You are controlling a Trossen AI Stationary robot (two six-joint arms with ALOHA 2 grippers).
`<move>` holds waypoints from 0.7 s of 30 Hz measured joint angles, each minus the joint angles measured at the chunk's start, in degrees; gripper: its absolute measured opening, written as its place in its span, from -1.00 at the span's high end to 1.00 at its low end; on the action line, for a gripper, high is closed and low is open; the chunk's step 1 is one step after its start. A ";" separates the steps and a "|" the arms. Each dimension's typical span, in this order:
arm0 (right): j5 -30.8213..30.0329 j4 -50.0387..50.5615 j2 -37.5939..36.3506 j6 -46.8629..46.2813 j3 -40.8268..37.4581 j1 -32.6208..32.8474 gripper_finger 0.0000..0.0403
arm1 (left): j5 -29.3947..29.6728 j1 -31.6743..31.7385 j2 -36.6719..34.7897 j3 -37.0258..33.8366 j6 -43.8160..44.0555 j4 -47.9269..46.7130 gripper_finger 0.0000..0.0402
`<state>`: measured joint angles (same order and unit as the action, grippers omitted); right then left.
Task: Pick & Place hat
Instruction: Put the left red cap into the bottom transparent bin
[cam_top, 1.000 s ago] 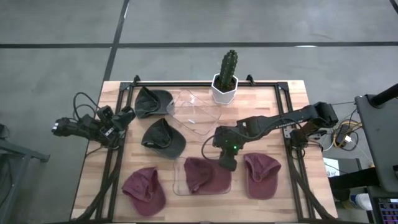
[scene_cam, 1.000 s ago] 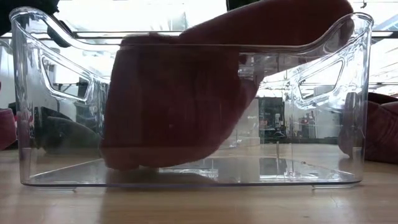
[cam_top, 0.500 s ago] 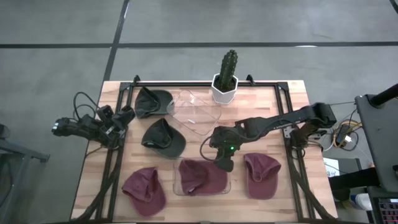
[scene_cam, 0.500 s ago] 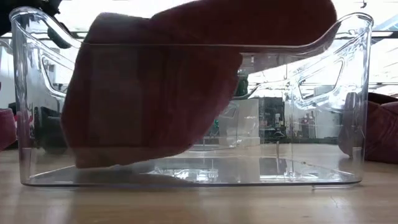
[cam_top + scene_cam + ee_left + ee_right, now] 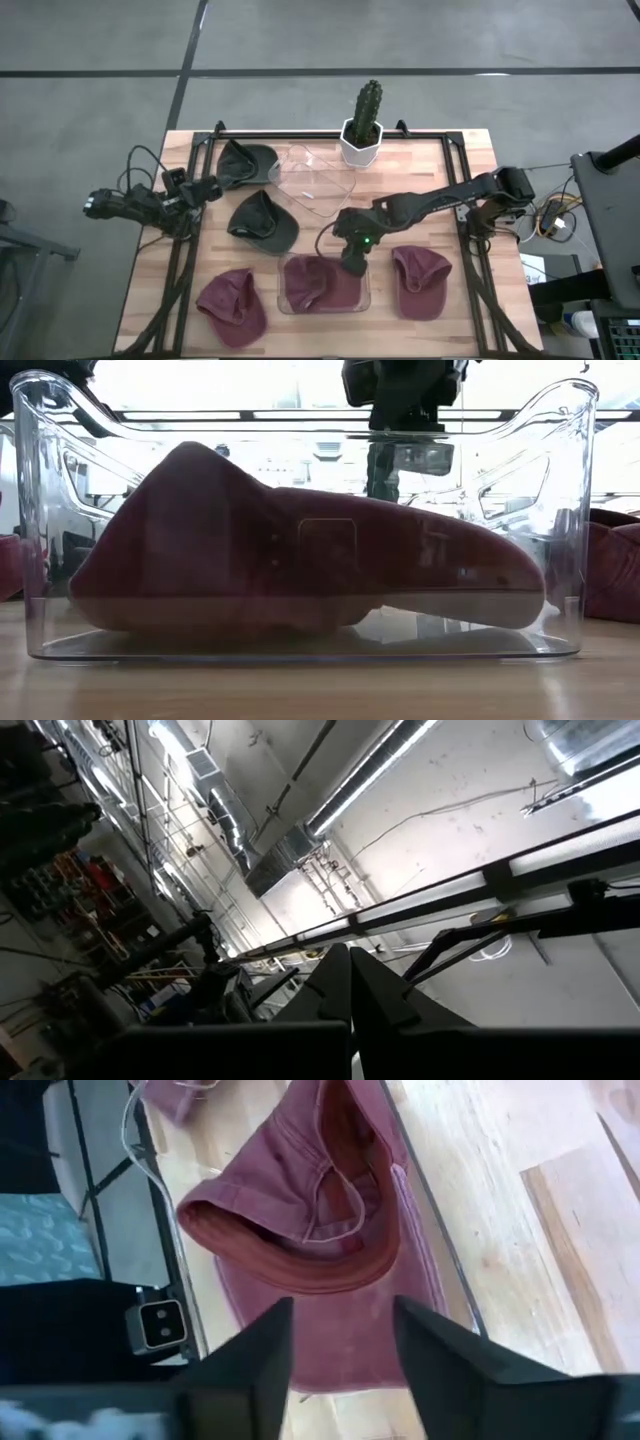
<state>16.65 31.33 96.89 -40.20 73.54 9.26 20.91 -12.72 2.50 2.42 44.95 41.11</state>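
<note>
A maroon hat [image 5: 318, 285] lies in the clear bin [image 5: 281, 304] near the table's front middle. Its underside rests on the bin's floor [image 5: 300, 575], and its brim points toward the right. My right gripper [image 5: 352, 264] hovers open above the bin's right part. In its wrist view the two fingers [image 5: 340, 1315] stand apart over the hat [image 5: 310, 1210] without touching it. My left gripper [image 5: 205, 186] waits shut at the table's left edge, with its fingers [image 5: 350, 990] pointing up toward the ceiling.
Two more maroon hats lie at the near left [image 5: 232, 305] and near right [image 5: 420, 281]. Two dark green hats [image 5: 262, 222] [image 5: 243, 163] lie at the left, beside a second clear bin [image 5: 315, 182]. A cactus in a white pot [image 5: 362, 128] stands at the far edge.
My right gripper has carried the maroon hat a little toward the table's left edge over the bin and let it go. The hat, which hung tilted across the bin's rim, has dropped and now lies flat on the bin's floor.
</note>
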 joint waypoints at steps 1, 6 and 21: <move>0.00 -0.22 -0.19 -0.13 0.00 0.00 0.08 | 0.15 -0.02 0.00 0.00 0.11 0.00 1.00; -0.31 -1.05 -1.54 0.11 0.02 0.00 -0.10 | 3.21 0.01 0.39 -0.02 4.86 -1.83 1.00; 0.10 -1.16 -1.65 0.65 0.02 0.00 -0.16 | -4.54 -0.08 14.98 16.20 18.47 -42.25 0.44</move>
<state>16.75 30.17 95.24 -39.55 73.56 9.26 16.37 -12.80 17.48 18.61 63.42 -1.14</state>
